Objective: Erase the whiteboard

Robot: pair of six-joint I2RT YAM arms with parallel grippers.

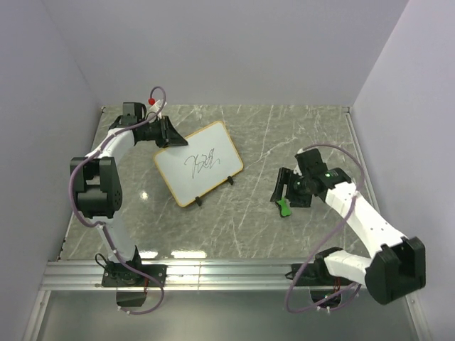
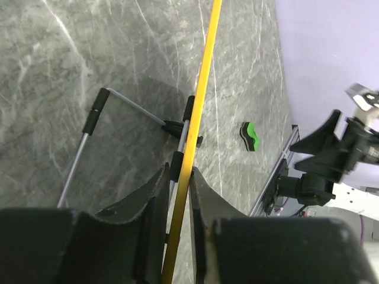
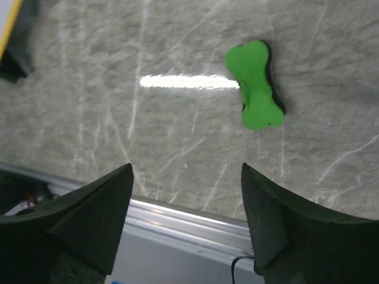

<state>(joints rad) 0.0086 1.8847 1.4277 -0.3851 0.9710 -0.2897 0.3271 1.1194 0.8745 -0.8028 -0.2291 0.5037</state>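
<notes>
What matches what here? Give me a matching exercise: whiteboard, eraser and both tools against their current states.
Things:
1. whiteboard
2. green eraser
3. left tool
4. right tool

States:
A. open, nothing between its fingers
B. lying loose on the table
C. closed on the board's frame edge
D. black scribble on its face

Pairs: 1-D, 2-B, 3-C, 4-A
</notes>
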